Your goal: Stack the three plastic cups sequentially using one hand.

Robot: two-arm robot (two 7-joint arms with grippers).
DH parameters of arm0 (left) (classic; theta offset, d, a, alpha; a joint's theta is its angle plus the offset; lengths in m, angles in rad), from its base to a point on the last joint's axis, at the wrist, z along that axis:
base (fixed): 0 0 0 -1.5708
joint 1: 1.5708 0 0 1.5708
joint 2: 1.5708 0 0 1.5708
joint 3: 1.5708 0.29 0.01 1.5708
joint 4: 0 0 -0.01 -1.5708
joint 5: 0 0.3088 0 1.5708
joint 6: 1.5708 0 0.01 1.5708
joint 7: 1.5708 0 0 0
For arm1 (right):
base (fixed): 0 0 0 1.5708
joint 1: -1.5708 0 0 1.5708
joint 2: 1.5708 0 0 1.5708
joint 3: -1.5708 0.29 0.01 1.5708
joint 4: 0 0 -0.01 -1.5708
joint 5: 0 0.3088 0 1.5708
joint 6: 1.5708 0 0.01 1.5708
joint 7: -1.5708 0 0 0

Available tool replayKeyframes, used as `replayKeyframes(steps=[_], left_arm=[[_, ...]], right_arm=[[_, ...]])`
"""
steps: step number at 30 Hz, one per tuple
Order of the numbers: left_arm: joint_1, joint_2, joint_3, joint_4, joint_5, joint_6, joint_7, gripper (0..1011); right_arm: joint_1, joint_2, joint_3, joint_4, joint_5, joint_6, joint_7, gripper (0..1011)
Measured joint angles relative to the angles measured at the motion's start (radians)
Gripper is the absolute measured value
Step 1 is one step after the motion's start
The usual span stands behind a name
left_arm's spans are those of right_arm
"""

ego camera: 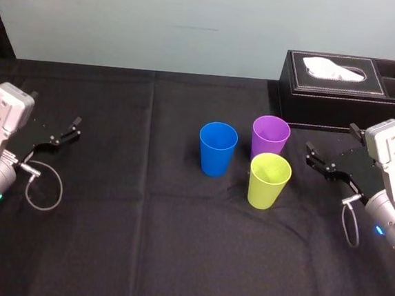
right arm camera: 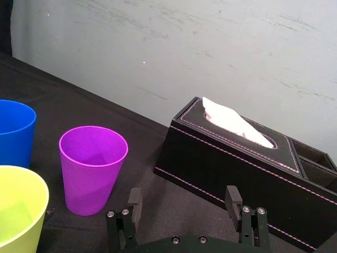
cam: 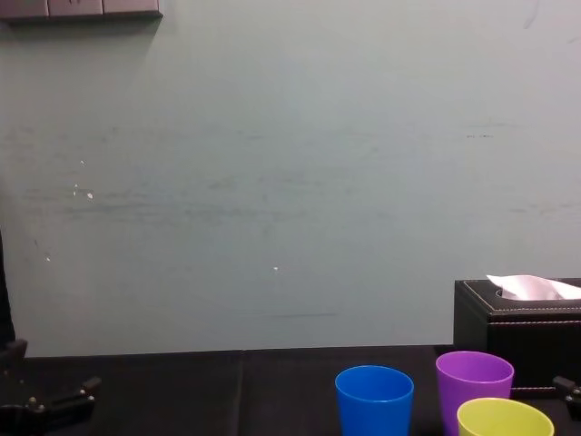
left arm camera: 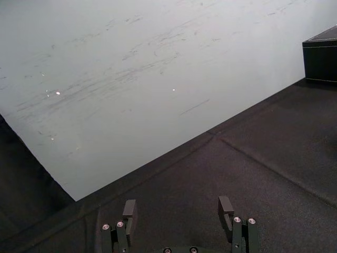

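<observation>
Plastic blue cup, purple cup and yellow-green cup are standing unstacked mid-table; right gripper is hovering open-jawed just beside them, likely needing to close on one first; left gripper is idling open, well apart.

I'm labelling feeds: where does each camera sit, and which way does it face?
Head: high, looking down at blue cup, purple cup, yellow-green cup; left gripper, right gripper show.
Chest: low, facing wall over cups; fingers at lower corners.
Left wrist: faces cloth, wall; own open fingers.
Right wrist: faces purple cup, tissue box; own open fingers.
All share the tissue box.
</observation>
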Motion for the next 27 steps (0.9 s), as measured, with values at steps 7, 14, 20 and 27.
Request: replayKeyframes(steps=[7, 14, 20, 27], left_arm=[[0.0, 0.0, 0.0, 0.0, 0.0, 0.0, 0.0, 1011], [0.0, 0.0, 0.0, 0.0, 0.0, 0.0, 0.0, 1011], [0.0, 0.0, 0.0, 0.0, 0.0, 0.0, 0.0, 1011], [0.0, 0.0, 0.0, 0.0, 0.0, 0.0, 0.0, 1011]], right_arm=[[0.0, 0.0, 0.0, 0.0, 0.0, 0.0, 0.0, 1002], [0.0, 0.0, 0.0, 0.0, 0.0, 0.0, 0.0, 1002], [-0.005, -0.005, 0.013, 0.0, 0.004, -0.008, 0.007, 1002], [-0.034, -0.006, 0.044, -0.029, 0.029, -0.008, 0.037, 1002]])
